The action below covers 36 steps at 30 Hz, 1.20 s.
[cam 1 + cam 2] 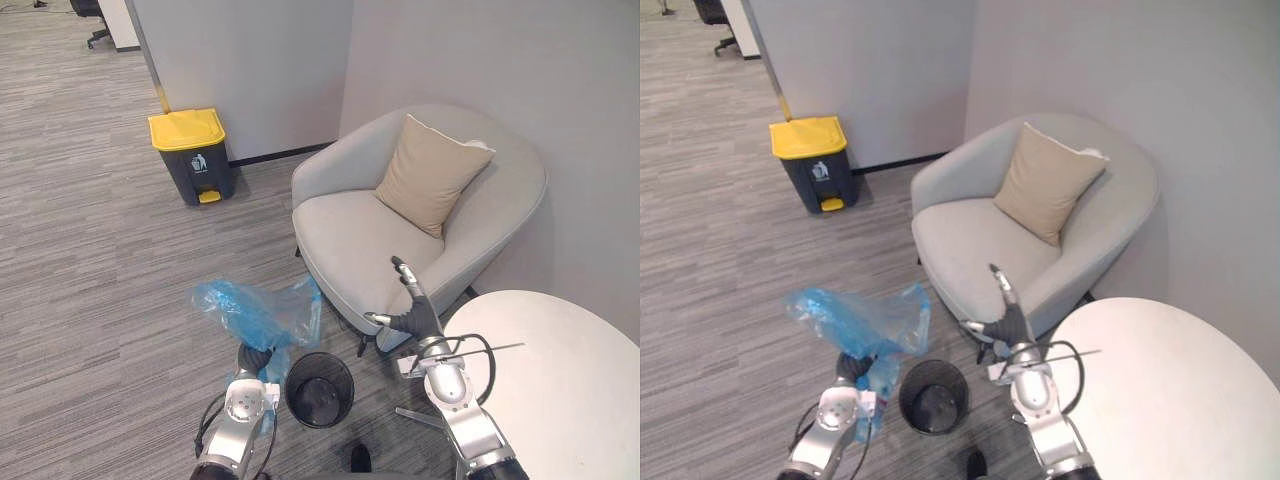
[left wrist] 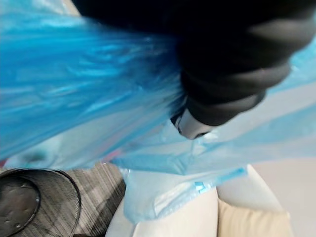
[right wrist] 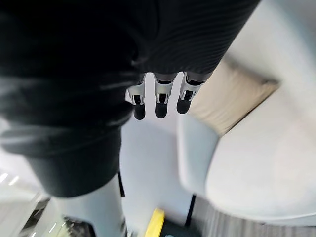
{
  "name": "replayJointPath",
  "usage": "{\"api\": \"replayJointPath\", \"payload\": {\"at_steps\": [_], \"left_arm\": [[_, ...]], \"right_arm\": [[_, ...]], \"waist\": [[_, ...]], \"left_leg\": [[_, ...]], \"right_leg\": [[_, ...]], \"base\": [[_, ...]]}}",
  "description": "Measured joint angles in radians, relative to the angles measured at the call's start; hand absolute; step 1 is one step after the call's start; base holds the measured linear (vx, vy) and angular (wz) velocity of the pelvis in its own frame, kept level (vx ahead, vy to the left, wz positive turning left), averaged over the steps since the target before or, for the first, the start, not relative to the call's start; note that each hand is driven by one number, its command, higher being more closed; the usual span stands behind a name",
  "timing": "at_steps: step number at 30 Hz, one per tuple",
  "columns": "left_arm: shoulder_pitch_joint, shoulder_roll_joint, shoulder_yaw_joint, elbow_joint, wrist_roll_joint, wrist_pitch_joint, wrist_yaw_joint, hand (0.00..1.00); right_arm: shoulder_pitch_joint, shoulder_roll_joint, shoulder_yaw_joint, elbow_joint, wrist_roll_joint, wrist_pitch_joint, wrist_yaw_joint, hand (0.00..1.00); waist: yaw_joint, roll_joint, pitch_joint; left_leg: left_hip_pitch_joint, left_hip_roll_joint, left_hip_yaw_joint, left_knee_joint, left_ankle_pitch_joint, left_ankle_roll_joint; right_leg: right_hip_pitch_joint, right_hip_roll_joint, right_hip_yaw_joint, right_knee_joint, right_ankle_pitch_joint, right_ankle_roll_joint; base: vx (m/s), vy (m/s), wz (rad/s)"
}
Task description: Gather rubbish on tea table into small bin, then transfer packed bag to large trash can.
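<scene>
L hand [image 1: 254, 359] gripping 1 blue bag [image 1: 255, 310], R hand [image 1: 412, 306] released, 1 bin [image 1: 342, 398], 1 can [image 1: 195, 160]

The floor [image 1: 90, 250] is covered with grey striped carpet from 6 to 11 o'clock. A pale grey wall [image 1: 250, 70] is seen at 12 o'clock, edged at its foot by a dark skirting strip [image 1: 270, 155]; a second plain wall [image 1: 570, 80] is met at 2 o'clock. Before their corner, at 1 o'clock, a light grey armchair [image 1: 350, 240] is set, and a beige cushion [image 1: 425, 175] is leaned tilted against its back. A round white table [image 1: 570, 390] is placed at 4 o'clock, near the armchair. A dark office chair [image 1: 88, 8] is glimpsed at 11 o'clock.
</scene>
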Motion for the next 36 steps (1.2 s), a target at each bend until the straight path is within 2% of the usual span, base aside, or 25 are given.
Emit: {"api": "replayJointPath", "payload": {"at_steps": [5, 8, 11, 17, 20, 23, 24, 25, 26, 28, 29, 30, 31, 32, 33, 35, 36], "left_arm": [[0.015, -0.004, 0.062, 0.099, -0.053, 0.0, -0.022, 1.0], [0.02, -0.006, 0.097, 0.169, -0.077, 0.0, -0.048, 1.0], [0.041, -0.011, 0.138, 0.222, -0.096, 0.001, -0.07, 1.0], [0.061, -0.013, 0.182, 0.276, -0.116, 0.001, -0.092, 1.0], [0.063, -0.018, 0.203, 0.277, -0.136, 0.0, -0.095, 1.0], [0.057, -0.031, 0.226, 0.272, -0.173, -0.002, -0.094, 1.0], [0.057, -0.032, 0.226, 0.27, -0.173, -0.002, -0.094, 1.0], [0.058, -0.041, 0.233, 0.259, -0.173, -0.003, -0.094, 1.0], [0.055, -0.042, 0.234, 0.248, -0.173, -0.01, -0.093, 1.0], [0.066, -0.043, 0.237, 0.234, -0.173, -0.022, -0.088, 1.0], [0.08, -0.04, 0.236, 0.233, -0.173, -0.024, -0.087, 1.0], [0.083, -0.04, 0.236, 0.235, -0.173, -0.023, -0.087, 1.0], [0.078, -0.065, 0.231, 0.235, -0.173, -0.023, -0.086, 1.0], [0.071, -0.075, 0.223, 0.237, -0.174, -0.023, -0.086, 1.0], [0.065, -0.089, 0.21, 0.238, -0.174, -0.023, -0.087, 1.0], [0.055, -0.107, 0.184, 0.239, -0.174, -0.023, -0.087, 1.0], [0.055, -0.108, 0.181, 0.239, -0.174, -0.023, -0.089, 1.0]], "right_arm": [[0.004, 0.063, -0.087, 0.353, 0.066, 0.043, 0.01, 0.0], [0.002, 0.065, -0.121, 0.525, 0.09, 0.081, 0.02, 0.0], [-0.002, 0.064, -0.152, 0.643, 0.107, 0.101, 0.02, 0.0], [-0.035, 0.062, -0.175, 0.789, 0.109, 0.115, 0.017, 0.0], [-0.046, 0.063, -0.178, 0.82, 0.109, 0.123, 0.008, 0.0], [-0.051, 0.074, -0.18, 0.819, 0.111, 0.124, -0.004, 0.0], [-0.051, 0.082, -0.18, 0.819, 0.111, 0.124, -0.008, 0.0], [-0.057, 0.085, -0.181, 0.816, 0.113, 0.124, -0.017, 0.0], [-0.049, 0.098, -0.182, 0.819, 0.117, 0.125, -0.022, 0.0], [-0.04, 0.12, -0.182, 0.82, 0.121, 0.124, -0.023, 0.0], [-0.048, 0.13, -0.182, 0.82, 0.147, 0.119, -0.025, 0.0], [-0.058, 0.129, -0.182, 0.821, 0.151, 0.119, -0.026, 0.0], [-0.106, 0.119, -0.183, 0.818, 0.158, 0.111, -0.038, 0.0], [-0.121, 0.116, -0.183, 0.818, 0.158, 0.108, -0.04, 0.0], [-0.134, 0.098, -0.183, 0.817, 0.16, 0.108, -0.041, 0.0], [-0.133, 0.09, -0.184, 0.817, 0.168, 0.109, -0.044, 0.0], [-0.12, 0.094, -0.184, 0.817, 0.169, 0.109, -0.045, 0.0]], "waist": [[0.001, 0.007, 0.004], [0.003, 0.012, 0.007], [0.003, 0.019, 0.011], [0.018, 0.027, 0.02], [0.04, 0.028, 0.055], [0.045, 0.023, 0.074], [0.046, 0.022, 0.073], [0.048, 0.03, 0.081], [0.048, 0.034, 0.085], [0.057, 0.012, 0.07], [0.066, -0.003, 0.062], [0.067, -0.003, 0.061], [0.098, 0.018, 0.069], [0.102, 0.036, 0.081], [0.099, 0.063, 0.1], [0.085, 0.097, 0.121], [0.083, 0.101, 0.122]], "left_leg": [[0.0, -0.001, -0.004, 0.0, 0.0, 0.0], [0.006, -0.001, -0.004, 0.0, -0.001, 0.001], [0.026, 0.0, 0.002, 0.001, -0.005, 0.001], [0.0, -0.004, 0.051, 0.018, -0.017, -0.001], [-0.007, -0.002, 0.083, 0.033, -0.025, 0.002], [-0.089, 0.012, 0.082, 0.176, -0.077, 0.025], [-0.096, 0.013, 0.081, 0.182, -0.08, 0.031], [-0.107, 0.036, 0.085, 0.186, -0.076, 0.032], [-0.115, 0.035, 0.054, 0.198, -0.072, 0.029], [-0.123, 0.027, 0.011, 0.231, -0.07, 0.027], [-0.147, 0.018, -0.011, 0.256, -0.067, 0.021], [-0.156, 0.02, -0.016, 0.259, -0.064, 0.016], [-0.197, 0.033, -0.019, 0.256, -0.038, -0.004], [-0.213, 0.038, -0.033, 0.253, -0.023, -0.006], [-0.228, 0.046, -0.052, 0.24, 0.002, -0.011], [-0.242, 0.052, -0.111, 0.193, 0.063, -0.031], [-0.236, 0.059, -0.124, 0.132, 0.111, -0.038]], "right_leg": [[0.003, -0.001, -0.006, -0.002, -0.001, 0.0], [0.009, -0.001, -0.007, -0.003, -0.001, 0.0], [0.027, 0.0, -0.002, -0.004, -0.001, 0.0], [-0.021, -0.002, 0.048, -0.001, 0.005, 0.009], [-0.047, 0.001, 0.079, 0.015, 0.013, 0.009], [-0.114, 0.002, 0.086, 0.125, -0.004, 0.009], [-0.112, 0.002, 0.09, 0.117, 0.003, 0.023], [-0.125, -0.001, 0.088, 0.198, -0.059, 0.027], [-0.169, -0.003, 0.083, 0.457, -0.205, 0.02], [-0.15, -0.007, 0.092, 0.634, -0.311, 0.062], [-0.135, -0.007, 0.104, 0.593, -0.338, 0.053], [-0.13, -0.002, 0.106, 0.575, -0.343, 0.045], [-0.102, 0.023, 0.107, 0.458, -0.346, 0.002], [-0.103, 0.032, 0.101, 0.433, -0.335, -0.022], [-0.104, 0.041, 0.076, 0.418, -0.316, -0.033], [-0.106, 0.049, 0.013, 0.415, -0.304, -0.047], [-0.106, 0.048, -0.035, 0.409, -0.294, -0.064]], "base": [[0.0, -0.003, 0.03], [0.0, 0.0, 0.0], [-0.01, 0.002, -0.05], [-0.06, 0.012, -0.25], [-0.06, 0.004, -0.29], [-0.05, 0.003, -0.08], [-0.05, 0.034, 0.08], [-0.05, 0.04, 0.46], [-0.03, 0.013, 0.66], [0.01, -0.097, 0.78], [-0.01, -0.174, 0.55], [-0.12, -0.206, 0.18], [-0.18, -0.146, 0.02], [-0.22, -0.135, 0.17], [-0.19, -0.097, 0.46], [-0.29, -0.139, 0.84], [-0.26, -0.132, 0.82]]}}
